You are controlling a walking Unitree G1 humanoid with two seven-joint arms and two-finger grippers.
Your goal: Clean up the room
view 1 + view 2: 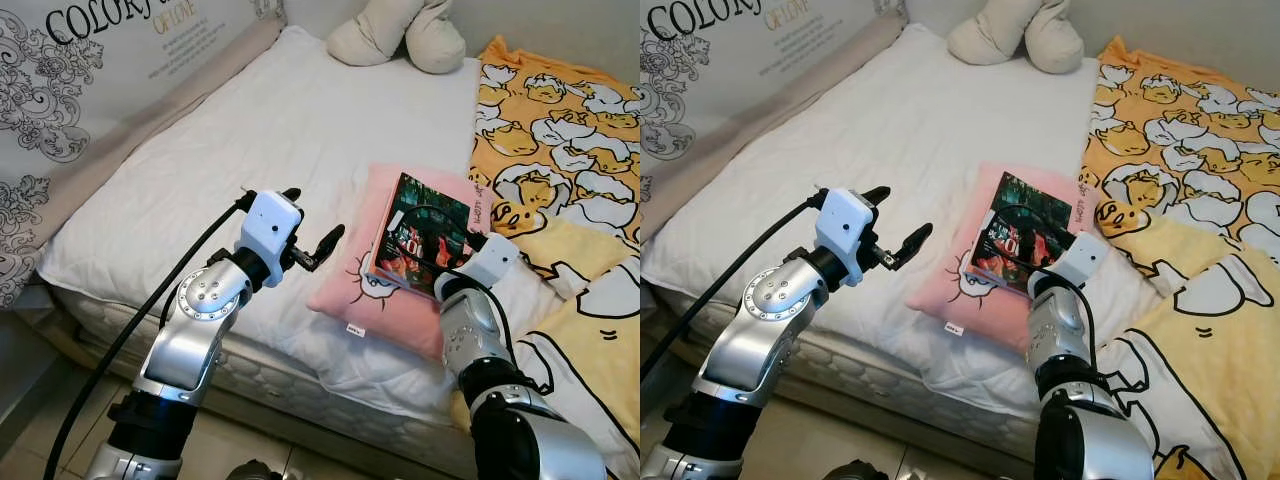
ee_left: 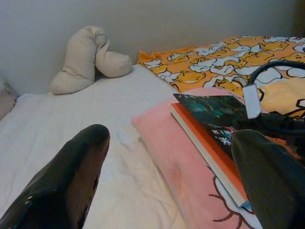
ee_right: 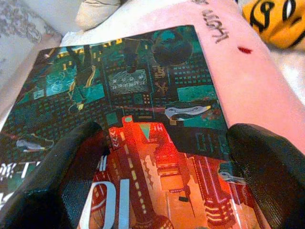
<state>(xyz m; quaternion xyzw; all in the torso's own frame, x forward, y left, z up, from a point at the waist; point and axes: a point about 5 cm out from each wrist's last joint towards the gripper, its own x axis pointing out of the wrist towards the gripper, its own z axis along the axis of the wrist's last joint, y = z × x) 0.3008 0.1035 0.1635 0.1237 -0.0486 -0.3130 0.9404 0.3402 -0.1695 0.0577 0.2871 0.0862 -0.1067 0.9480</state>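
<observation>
While left tool (image 1: 315, 228) hovers spread over mattress (image 1: 230, 150), right tool (image 3: 167, 176) (fingers apart) seemingly touches book (image 1: 425, 235) on pink pillow (image 1: 350, 290)

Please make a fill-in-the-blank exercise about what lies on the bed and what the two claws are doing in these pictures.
1. The book lies on top of the ____ pillow.
2. The right claw hangs over the book with its fingers ____.
3. The left claw hovers over the ____ mattress, holding nothing.
4. The blanket with the egg cartoon pattern is mostly ____ in colour.

Missing words: pink; open; white; yellow
</observation>
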